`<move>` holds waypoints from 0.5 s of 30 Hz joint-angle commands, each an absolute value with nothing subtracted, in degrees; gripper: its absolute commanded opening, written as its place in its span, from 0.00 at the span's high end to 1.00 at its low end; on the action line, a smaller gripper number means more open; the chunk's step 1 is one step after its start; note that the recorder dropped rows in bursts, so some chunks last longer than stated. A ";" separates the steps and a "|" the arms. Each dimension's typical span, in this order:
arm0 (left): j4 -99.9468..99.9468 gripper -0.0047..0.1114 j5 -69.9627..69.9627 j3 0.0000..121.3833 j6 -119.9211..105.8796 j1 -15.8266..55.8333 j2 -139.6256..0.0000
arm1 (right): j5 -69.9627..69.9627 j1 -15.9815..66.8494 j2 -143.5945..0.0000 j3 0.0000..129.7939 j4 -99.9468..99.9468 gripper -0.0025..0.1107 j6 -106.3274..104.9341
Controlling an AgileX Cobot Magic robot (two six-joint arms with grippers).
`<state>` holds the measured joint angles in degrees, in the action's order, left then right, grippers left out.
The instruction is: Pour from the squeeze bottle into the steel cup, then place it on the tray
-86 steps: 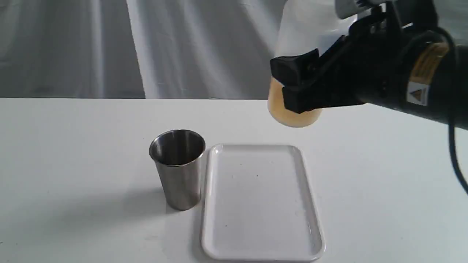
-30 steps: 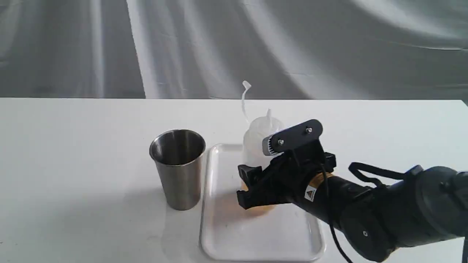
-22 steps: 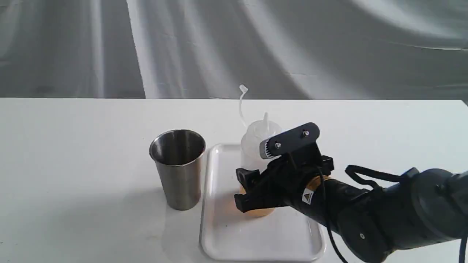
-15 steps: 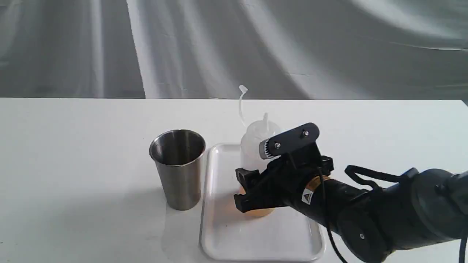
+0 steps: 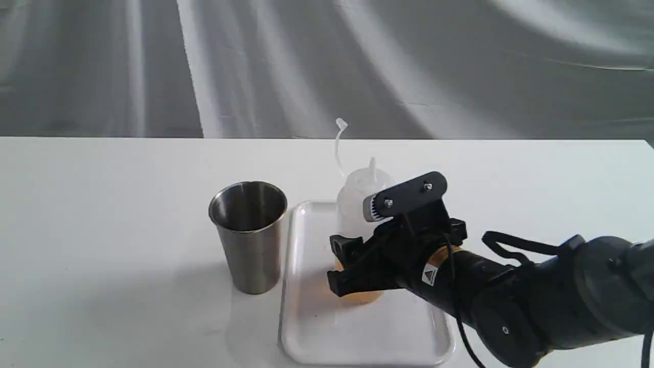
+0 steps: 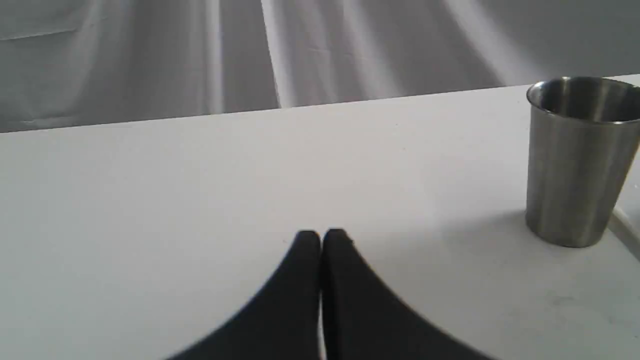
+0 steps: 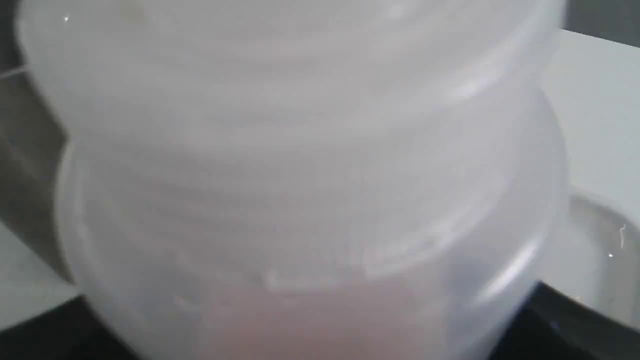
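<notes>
A: Where is the bottle [image 5: 357, 197] sitting?
B: I'm seeing it standing upright on the tray [image 5: 368, 332], with amber liquid at its bottom. My right gripper [image 5: 341, 266] is clasping it low down, one finger on each side.
A: And the cup [image 5: 249, 235]?
B: It's standing on the table [image 5: 102, 230] just beside the tray's left rim, apart from the bottle.
A: Left gripper [image 6: 320, 237]?
B: I'm watching it over the table, fingers pressed together, gripping nothing.

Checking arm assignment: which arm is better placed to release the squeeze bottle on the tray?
Right. The right gripper grips the squeeze bottle, upright on the tray; the left gripper, shut, is past the steel cup.
</notes>
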<state>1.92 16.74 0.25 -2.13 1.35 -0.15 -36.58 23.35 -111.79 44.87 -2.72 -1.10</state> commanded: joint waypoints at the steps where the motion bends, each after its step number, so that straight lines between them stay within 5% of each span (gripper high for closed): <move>1: 1.88 0.96 16.30 0.00 -2.09 1.26 0.00 | -37.95 23.35 -111.58 44.84 -2.96 0.28 -1.26; 6: 1.88 0.96 16.30 0.00 -1.96 1.26 0.00 | -36.69 23.35 -111.27 44.84 -2.96 0.10 -1.26; 15: 1.88 0.96 16.30 0.00 -1.96 1.26 0.00 | -32.57 23.35 -102.18 44.74 -2.64 0.09 -1.26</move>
<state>1.92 16.74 0.25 -2.13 1.35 -0.15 -33.56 23.35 -104.90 44.87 -2.72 -1.10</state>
